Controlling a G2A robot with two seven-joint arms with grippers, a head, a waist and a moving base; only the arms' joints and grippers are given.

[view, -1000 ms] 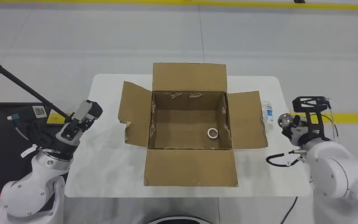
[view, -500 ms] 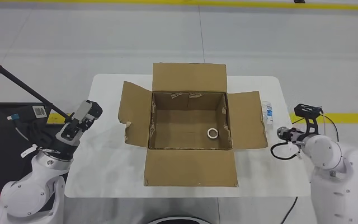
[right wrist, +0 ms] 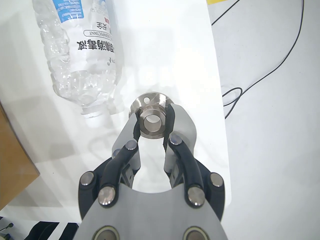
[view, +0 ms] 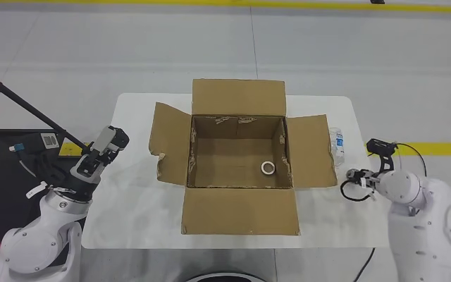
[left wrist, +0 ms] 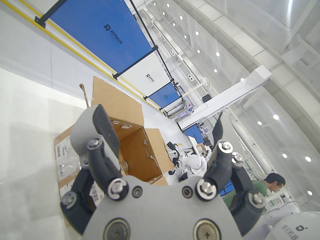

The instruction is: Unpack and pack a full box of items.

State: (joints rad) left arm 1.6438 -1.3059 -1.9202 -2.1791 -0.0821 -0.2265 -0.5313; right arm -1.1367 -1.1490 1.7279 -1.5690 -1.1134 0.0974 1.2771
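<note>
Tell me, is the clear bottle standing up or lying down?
Lying down. The bottle rests on its side on the white table, beside the cardboard box, with its label facing up.

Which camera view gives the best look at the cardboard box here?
The top view: the cardboard box sits whole, all four flaps spread, with a small ring on its floor. The left wrist view catches it obliquely, partly behind the left gripper. The right wrist view catches a brown flap edge.

The fitting [right wrist: 151,116] is polished metal, bottle [right wrist: 82,38] clear plastic, box [view: 239,211] matt cardboard.
</note>
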